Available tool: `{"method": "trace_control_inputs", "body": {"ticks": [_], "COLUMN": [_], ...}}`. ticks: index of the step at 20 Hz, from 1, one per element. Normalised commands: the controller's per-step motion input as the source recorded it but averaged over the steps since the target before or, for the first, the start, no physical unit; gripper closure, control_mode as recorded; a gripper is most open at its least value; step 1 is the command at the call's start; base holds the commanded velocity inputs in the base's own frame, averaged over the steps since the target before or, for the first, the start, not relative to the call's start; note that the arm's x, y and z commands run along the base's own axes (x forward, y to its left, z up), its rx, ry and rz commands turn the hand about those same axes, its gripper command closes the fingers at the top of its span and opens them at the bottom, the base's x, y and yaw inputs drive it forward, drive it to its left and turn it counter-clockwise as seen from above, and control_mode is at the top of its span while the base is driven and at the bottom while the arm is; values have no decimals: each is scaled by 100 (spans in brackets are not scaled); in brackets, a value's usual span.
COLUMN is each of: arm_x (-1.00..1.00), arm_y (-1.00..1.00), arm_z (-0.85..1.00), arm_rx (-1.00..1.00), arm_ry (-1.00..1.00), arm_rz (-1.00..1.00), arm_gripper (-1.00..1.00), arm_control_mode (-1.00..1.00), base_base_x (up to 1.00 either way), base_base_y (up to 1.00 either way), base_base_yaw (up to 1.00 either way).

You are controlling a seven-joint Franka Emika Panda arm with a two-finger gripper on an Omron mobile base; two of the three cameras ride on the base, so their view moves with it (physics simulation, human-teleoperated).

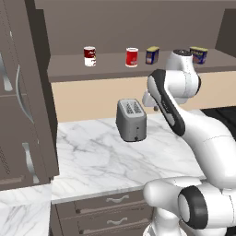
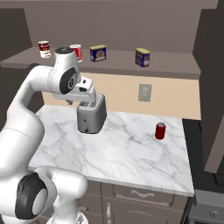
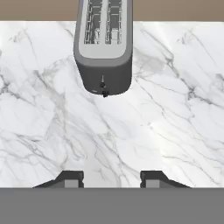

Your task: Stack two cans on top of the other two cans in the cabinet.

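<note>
Fingertips (image 3: pixel 74 178) are standing apart w/ nothing between, gripper (image 3: pixel 111 179) hovering over counter (image 3: pixel 175 109) near toaster (image 3: pixel 104 43). Red cans (image 1: pixel 90 56) (image 1: pixel 132 57) and blue tins (image 1: pixel 152 55) (image 1: pixel 199 55) are sitting on cabinet (image 1: pixel 73 69) shelf above toaster. Risk: arm is clipping toaster or shelf edge when rising, knocking cans over

A grey two-slot metal toaster (image 1: pixel 131 120) stands on the white marble counter (image 1: pixel 92 152); a small red can (image 2: pixel 160 131) stands well apart, near a wall outlet (image 2: pixel 145 92).
</note>
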Motion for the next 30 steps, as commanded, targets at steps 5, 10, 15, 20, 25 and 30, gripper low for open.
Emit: {"method": "trace_control_inputs", "body": {"ticks": [5,10,15,20,25,30], "arm_x": [-14,-13,-1,0,3,1], "arm_y": [1,16,20,20,15,9], "arm_z": [0,16,36,44,45,51], "arm_rx": [0,0,0,0,0,0], "arm_ry": [-11,-42,-38,-28,-22,-3], "arm_rz": [1,0,0,0,0,-2], "arm_gripper": [-100,-100,-100,-100,-100,-100], "arm_control_mode": [-100,-100,-100,-100,-100,-100], "base_base_x": [0,0,0,0,0,0], "base_base_y": [0,0,0,0,0,0], "base_base_yaw": [0,0,0,0,0,0]}}
